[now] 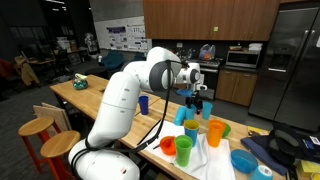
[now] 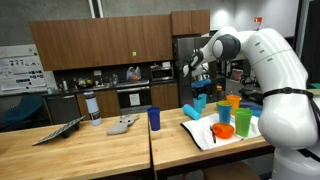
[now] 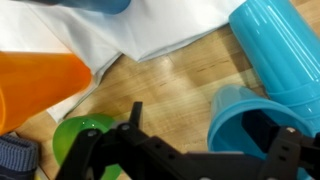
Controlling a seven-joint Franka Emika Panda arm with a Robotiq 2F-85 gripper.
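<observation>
gripper point(image 3: 210, 128) is hovering just above a light blue cup point(image 3: 245, 125), jaws standing wide apart and gripping nothing. the cup is sitting on the wooden table point(image 3: 170, 90), mouth facing up toward the wrist camera, dark inside. it seems upright, though the angle is steep and the gripper body is covering its near edge.

just beside it a second light blue cup point(image 3: 275, 45) is lying on its side, apparently touching the first one. a white cloth point(image 3: 170, 30) is spreading across the table past both. an orange cup point(image 3: 40, 85) is resting partly on the cloth's edge, and a green cup point(image 3: 80, 135) is sitting near it, half hidden behind a finger.

in both exterior views the arm is reaching over the cluster of cups at the table's end, gripper point(image 1: 197, 95) pointing down. a dark blue cup point(image 1: 144, 103) is standing well apart from the rest.
</observation>
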